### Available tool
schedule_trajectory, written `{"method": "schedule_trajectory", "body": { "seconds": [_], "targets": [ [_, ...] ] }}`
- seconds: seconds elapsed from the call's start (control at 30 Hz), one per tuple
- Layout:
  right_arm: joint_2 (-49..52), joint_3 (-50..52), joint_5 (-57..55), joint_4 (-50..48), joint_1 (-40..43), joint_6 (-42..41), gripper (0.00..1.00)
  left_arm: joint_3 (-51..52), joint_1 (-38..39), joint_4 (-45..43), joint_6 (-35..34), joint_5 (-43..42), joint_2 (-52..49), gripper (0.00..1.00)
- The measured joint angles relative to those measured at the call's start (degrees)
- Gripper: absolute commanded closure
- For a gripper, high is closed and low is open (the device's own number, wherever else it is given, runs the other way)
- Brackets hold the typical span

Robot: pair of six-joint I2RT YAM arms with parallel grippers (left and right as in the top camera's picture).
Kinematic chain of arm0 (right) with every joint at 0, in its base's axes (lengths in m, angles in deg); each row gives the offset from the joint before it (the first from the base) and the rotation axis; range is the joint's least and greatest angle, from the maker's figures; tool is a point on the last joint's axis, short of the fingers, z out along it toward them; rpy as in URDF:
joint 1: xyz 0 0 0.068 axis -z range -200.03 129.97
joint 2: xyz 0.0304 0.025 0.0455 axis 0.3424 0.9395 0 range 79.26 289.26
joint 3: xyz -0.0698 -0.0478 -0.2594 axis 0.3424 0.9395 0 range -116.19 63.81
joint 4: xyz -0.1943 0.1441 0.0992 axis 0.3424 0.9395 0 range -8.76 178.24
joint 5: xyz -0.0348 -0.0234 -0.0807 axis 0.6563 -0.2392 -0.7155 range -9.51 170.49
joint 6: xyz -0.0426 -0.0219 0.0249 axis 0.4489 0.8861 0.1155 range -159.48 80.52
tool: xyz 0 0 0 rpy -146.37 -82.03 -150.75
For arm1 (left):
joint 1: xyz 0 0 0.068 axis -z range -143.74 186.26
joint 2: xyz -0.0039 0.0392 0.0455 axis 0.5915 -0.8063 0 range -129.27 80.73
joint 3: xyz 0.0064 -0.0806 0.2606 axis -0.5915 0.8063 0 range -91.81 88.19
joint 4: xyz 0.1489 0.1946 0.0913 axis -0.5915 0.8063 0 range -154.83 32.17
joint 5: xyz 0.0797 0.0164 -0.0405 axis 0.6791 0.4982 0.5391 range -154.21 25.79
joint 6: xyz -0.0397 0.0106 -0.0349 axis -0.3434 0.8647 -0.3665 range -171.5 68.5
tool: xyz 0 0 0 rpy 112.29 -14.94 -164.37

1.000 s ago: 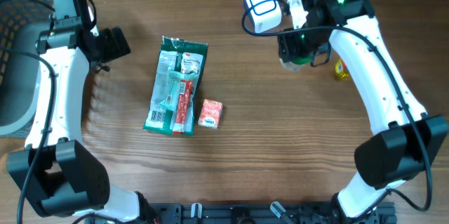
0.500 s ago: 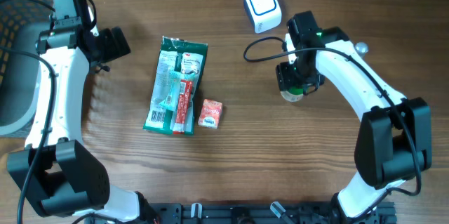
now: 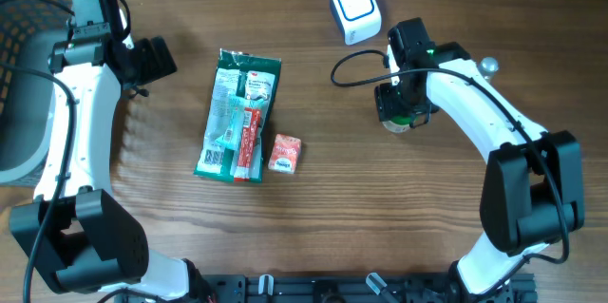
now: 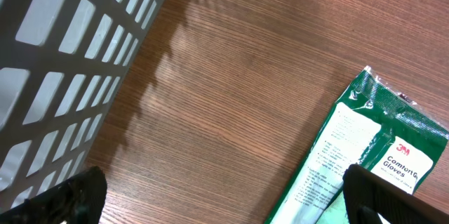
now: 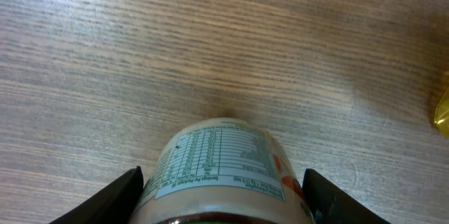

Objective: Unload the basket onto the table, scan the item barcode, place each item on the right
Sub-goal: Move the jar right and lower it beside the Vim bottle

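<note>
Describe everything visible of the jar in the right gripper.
The jar is small, round and pale, with a white fine-print nutrition label facing the wrist camera and an orange patch at its side. The right gripper holds it, a finger on each side, above the wooden table, near the white scanner. Whether it touches the table is unclear.

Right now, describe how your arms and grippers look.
The left arm and right arm have white shells, black joints and black cables alongside. A green light glows near the right wrist. The left gripper and right gripper are black, with flat dark fingers.
</note>
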Motion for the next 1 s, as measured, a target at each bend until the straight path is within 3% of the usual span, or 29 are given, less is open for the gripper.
{"method": "schedule_trajectory", "body": {
  "seconds": [0.3,1.0],
  "targets": [
    [0.0,0.0,-1.2,-2.1,0.0,0.0,0.86,0.0,0.0,0.0,0.0,0.0,0.0,0.0],
    [0.0,0.0,-3.8,-3.0,0.0,0.0,0.72,0.0,0.0,0.0,0.0,0.0,0.0,0.0]
  ]
}}
